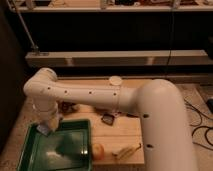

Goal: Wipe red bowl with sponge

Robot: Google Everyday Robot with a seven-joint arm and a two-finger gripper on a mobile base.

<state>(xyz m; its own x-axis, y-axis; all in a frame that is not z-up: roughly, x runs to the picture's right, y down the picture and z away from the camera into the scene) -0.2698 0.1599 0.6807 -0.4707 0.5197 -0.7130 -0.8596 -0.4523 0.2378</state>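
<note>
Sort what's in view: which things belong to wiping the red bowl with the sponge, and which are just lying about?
Job: red bowl, behind the green tray; sponge, apparently held in the shut pincer over the tray's rear left corner.
Lying about: green tray, dark round thing, small dark object, yellowish item.

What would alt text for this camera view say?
A large white robot arm reaches left across a wooden table, its hand lowered at the back-left corner of a green tray. A small orange round object sits beside the tray.
</note>
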